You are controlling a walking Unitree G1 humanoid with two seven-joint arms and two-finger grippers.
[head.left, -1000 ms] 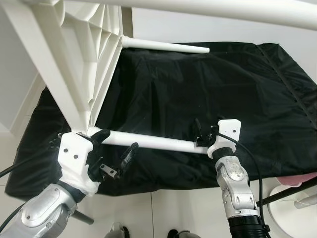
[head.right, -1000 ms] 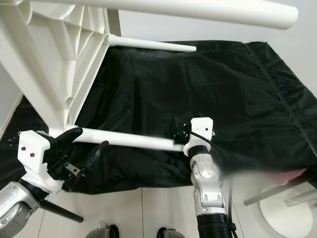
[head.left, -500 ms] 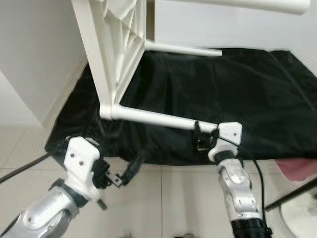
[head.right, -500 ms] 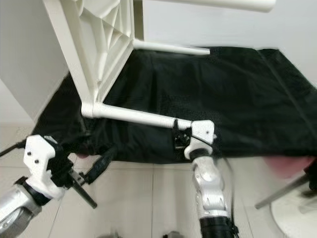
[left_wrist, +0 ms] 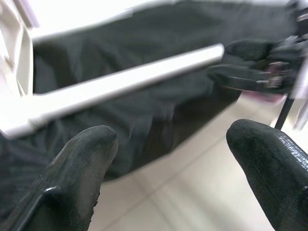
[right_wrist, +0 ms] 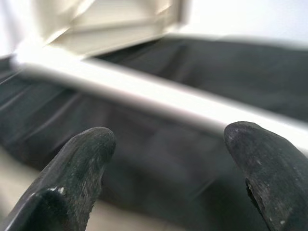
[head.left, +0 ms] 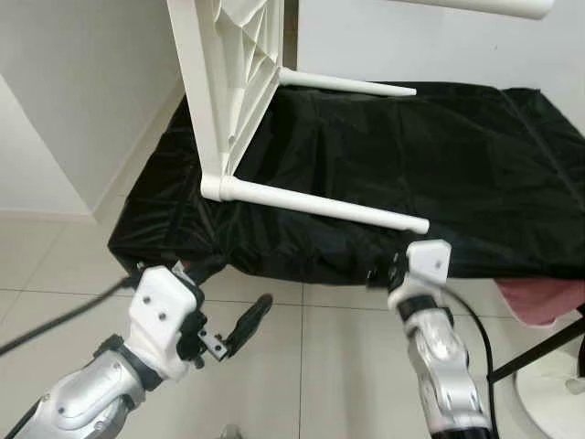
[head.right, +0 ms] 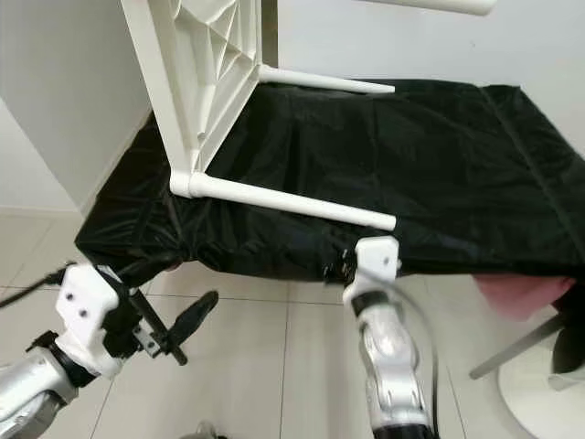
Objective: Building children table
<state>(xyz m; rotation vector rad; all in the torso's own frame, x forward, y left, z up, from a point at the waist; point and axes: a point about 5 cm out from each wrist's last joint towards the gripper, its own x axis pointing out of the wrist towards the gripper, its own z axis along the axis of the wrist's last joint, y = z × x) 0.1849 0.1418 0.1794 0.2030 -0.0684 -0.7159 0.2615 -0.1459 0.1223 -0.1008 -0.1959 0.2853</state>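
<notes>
A: Nearest items?
B: Left claw, fingers spread wide, holding nothing, high above the tiled floor. Right claw, also wide and empty by its wrist view, just below the free end of the near leg.

A: The task's own piece?
B: White children's table, tipped on its side on a black cover, top panel upright, ribbed underside facing right. Near leg socketed at the lower corner; far leg beyond it; a third crosses overhead.

A: Handling advice?
B: Letting go and drawing back. To re-grip, bring both claws level around the near leg, one by the socket and one by the tip, and close squarely; the smooth tube may roll.

A: Unclear?
B: What the cover drapes, whether the sockets are seated, and any fourth leg. Both wrist views are blurred. A pink object is cut by the frame edge.
</notes>
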